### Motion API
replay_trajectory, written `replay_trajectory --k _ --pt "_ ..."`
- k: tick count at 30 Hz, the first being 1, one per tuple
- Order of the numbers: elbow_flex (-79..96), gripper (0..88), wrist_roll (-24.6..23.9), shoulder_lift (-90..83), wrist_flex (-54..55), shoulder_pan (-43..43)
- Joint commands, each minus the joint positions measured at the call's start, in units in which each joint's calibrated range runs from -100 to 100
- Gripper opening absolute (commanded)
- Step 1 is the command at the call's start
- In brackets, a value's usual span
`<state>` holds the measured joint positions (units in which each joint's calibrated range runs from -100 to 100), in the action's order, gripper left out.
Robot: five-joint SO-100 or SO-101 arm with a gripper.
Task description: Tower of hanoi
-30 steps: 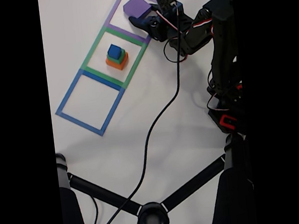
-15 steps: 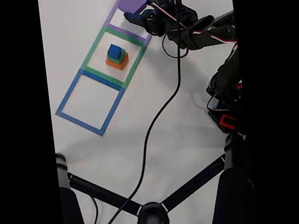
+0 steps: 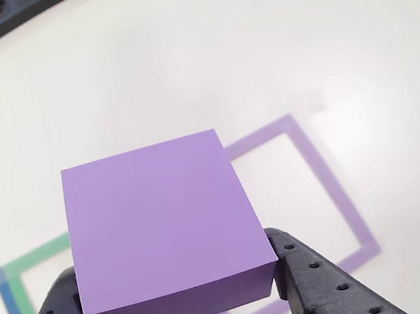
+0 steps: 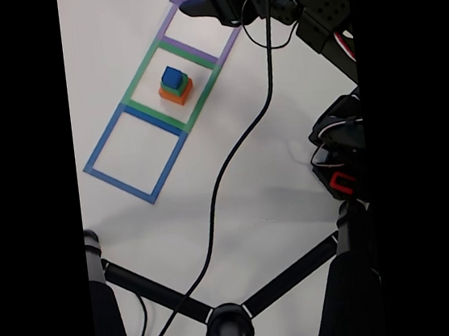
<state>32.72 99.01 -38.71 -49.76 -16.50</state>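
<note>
Gripper (image 3: pixel 183 310) jaws clamp the purple cube (image 3: pixel 162 229) aloft; carry step, judged; next: lower it into an outline below the jaws.

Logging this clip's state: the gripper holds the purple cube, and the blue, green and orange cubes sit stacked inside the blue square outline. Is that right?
Not quite. The gripper does hold the purple cube, but the fixed view shows the stack of blue cube, green cube and orange cube inside the green square outline, not the blue square outline, which holds nothing.
</note>
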Motion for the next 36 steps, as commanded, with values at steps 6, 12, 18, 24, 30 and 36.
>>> replay_trajectory --k 6,12,18,24,30,36 --pt "-30.9 12.6 1.0 -3.4 -31.5 7.6" --pt "-34.4 12.6 1.0 -6.0 -37.3 13.0" --pt "-34.4 12.4 1.0 -9.4 -39.9 19.3" --pt "-34.0 12.4 1.0 -11.9 -41.7 26.0" --pt "-20.4 12.5 1.0 -16.3 -33.2 32.2" --pt "0.8 12.9 1.0 -17.9 -12.4 33.9"
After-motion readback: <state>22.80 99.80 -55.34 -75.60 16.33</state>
